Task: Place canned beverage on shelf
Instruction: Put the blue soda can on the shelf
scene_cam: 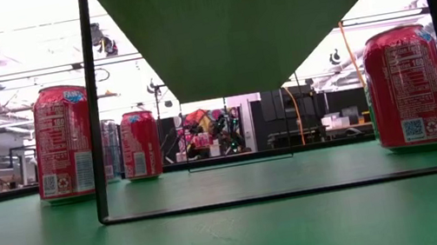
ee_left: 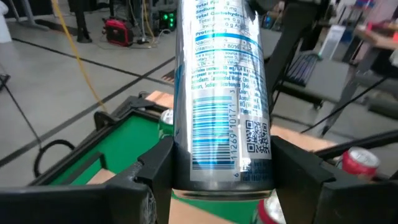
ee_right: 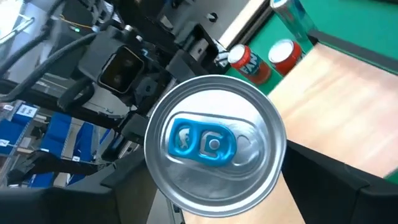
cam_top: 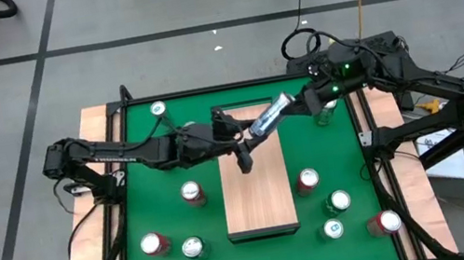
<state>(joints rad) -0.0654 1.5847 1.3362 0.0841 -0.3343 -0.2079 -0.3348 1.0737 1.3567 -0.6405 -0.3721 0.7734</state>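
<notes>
A slim silver and blue can (cam_top: 269, 116) is held in the air over the far end of the pale wooden shelf (cam_top: 258, 192), lying nearly level, its top toward the table's right. My left gripper (cam_top: 254, 132) comes from the left and is shut on it (ee_left: 221, 180). My right gripper (cam_top: 301, 100) comes from the right, open. Its fingers (ee_right: 336, 186) stand either side of the can's top (ee_right: 214, 146), which faces its camera. In the low view the shelf (scene_cam: 255, 20) shows from below on its black frame. My left gripper pinches the can's side wall near its bottom end (ee_left: 217, 165) between its two fingers (ee_left: 152, 171), one on each side. The fingers come level from the table's left, and the can sticks out beyond them in line with them. The can is lifted clear of the shelf. My right gripper: I cannot tell whether its fingers touch the can's top end.
Red cans (cam_top: 190, 192) (cam_top: 307, 180) (cam_top: 152, 245) and green cans (cam_top: 193, 248) (cam_top: 338, 200) (cam_top: 158, 109) stand on the green table around the shelf. Another can (cam_top: 328, 109) stands under the right arm. Wooden strips (cam_top: 94, 125) edge the table.
</notes>
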